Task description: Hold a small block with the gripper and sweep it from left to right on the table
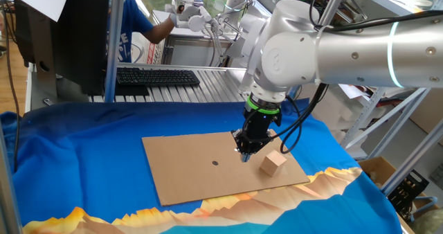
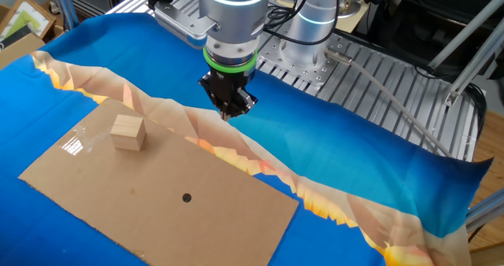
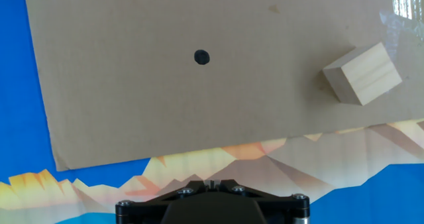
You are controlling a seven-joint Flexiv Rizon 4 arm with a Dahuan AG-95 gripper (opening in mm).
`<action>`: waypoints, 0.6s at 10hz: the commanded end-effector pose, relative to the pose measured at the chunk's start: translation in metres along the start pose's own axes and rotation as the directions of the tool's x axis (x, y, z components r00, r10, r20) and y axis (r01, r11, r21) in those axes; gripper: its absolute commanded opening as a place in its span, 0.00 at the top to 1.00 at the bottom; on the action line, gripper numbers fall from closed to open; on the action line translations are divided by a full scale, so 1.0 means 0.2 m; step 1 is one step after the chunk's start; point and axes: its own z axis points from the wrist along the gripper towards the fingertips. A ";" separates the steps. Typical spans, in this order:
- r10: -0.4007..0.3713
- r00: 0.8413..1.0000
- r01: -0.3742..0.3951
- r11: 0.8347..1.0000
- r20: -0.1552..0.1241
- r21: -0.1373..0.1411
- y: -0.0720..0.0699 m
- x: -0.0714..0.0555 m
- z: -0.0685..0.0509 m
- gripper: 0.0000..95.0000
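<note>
The small block (image 1: 273, 163) is a light tan wooden cube lying free on the brown cardboard sheet (image 1: 194, 175) on the blue-draped table (image 1: 83, 165). The gripper (image 1: 243, 154), a black claw under a green ring, hangs well above the cardboard, a short way left of the block in this view and not touching it. Its fingers look closed together with nothing between them. In the other fixed view the gripper (image 2: 228, 115) is right of and behind the block (image 2: 127, 132). In the hand view the block (image 3: 362, 73) sits at the upper right, and the gripper (image 3: 211, 182) shows at the bottom edge.
A small black dot (image 1: 215, 163) marks the cardboard's middle. Behind the table stands a grey metal bench (image 1: 214, 88) with a black keyboard (image 1: 158, 75), a dark monitor (image 1: 76, 33) and a white robot hand (image 1: 190, 16). Metal frame posts (image 2: 472, 38) stand at the sides.
</note>
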 end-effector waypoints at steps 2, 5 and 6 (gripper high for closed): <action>-0.050 0.998 0.049 0.999 0.044 0.021 -0.03 -0.03 -0.02 1.00; -0.119 0.991 0.118 0.993 0.066 0.020 -0.12 -0.12 -0.05 1.00; -0.131 0.988 0.130 0.991 0.083 0.015 -0.15 -0.13 -0.04 1.00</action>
